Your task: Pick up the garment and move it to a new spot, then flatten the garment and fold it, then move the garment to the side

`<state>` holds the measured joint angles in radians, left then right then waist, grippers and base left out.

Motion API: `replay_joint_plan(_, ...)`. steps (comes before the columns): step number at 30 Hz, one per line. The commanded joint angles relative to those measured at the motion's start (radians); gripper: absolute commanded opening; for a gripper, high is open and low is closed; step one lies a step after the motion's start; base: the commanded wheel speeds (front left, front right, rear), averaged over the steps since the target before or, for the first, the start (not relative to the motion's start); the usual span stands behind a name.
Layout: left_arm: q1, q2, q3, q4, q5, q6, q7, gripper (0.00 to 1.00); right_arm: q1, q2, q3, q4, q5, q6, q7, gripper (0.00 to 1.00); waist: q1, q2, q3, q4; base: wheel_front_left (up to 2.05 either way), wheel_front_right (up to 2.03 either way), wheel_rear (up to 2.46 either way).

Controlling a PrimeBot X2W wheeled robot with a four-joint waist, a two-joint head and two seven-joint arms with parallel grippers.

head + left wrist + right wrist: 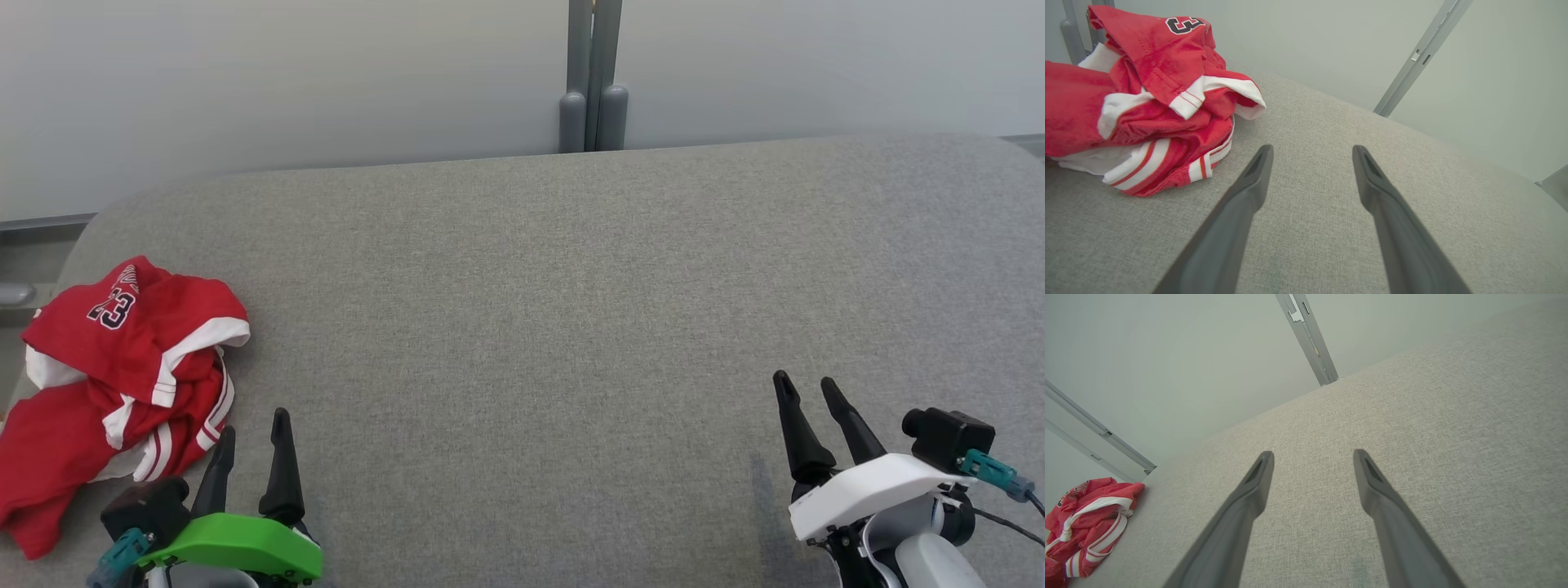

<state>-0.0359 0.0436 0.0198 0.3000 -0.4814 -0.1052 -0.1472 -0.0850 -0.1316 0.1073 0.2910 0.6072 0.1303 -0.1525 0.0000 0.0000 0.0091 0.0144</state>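
The garment [122, 384] is a red sports jersey with white trim and a dark number, lying crumpled at the left end of the grey fabric table [555, 327]. In the left wrist view the garment [1143, 102] bulks up at the upper left, and in the right wrist view the garment [1086, 522] sits small at the lower left. My left gripper [251, 429] stands open just right of the garment's near edge, apart from it, nothing between its fingers [1249, 183]. Far off at the table's right, my right gripper [807, 385] is open and empty above bare cloth.
A pale wall runs behind the table, with a grey vertical post [593, 73] at its middle. The table's rounded left edge lies just beyond the garment. Bare grey fabric spreads between the two grippers.
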Motion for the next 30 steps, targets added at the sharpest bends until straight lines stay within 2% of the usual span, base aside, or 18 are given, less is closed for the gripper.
replay_joint_plan(1,0.001,0.009,-0.005,-0.006,0.038,0.003,-0.011,1.0,0.006,-0.008,0.005,-0.003,-0.033,0.0,-0.012,1.0,0.0,0.0,0.0,0.0,0.0,0.0,0.0)
replay_joint_plan(13,0.002,0.011,0.002,0.006,0.149,0.037,-0.042,1.0,0.011,-0.003,-0.039,0.008,-0.168,0.0,-0.04,1.0,0.0,0.0,0.001,0.001,0.0,0.0,0.0)
replay_joint_plan(30,0.017,0.012,-0.003,0.009,0.292,0.056,-0.077,1.0,0.021,0.005,-0.075,-0.007,-0.327,0.0,-0.074,1.0,0.0,0.0,0.004,0.003,0.0,0.0,0.0)
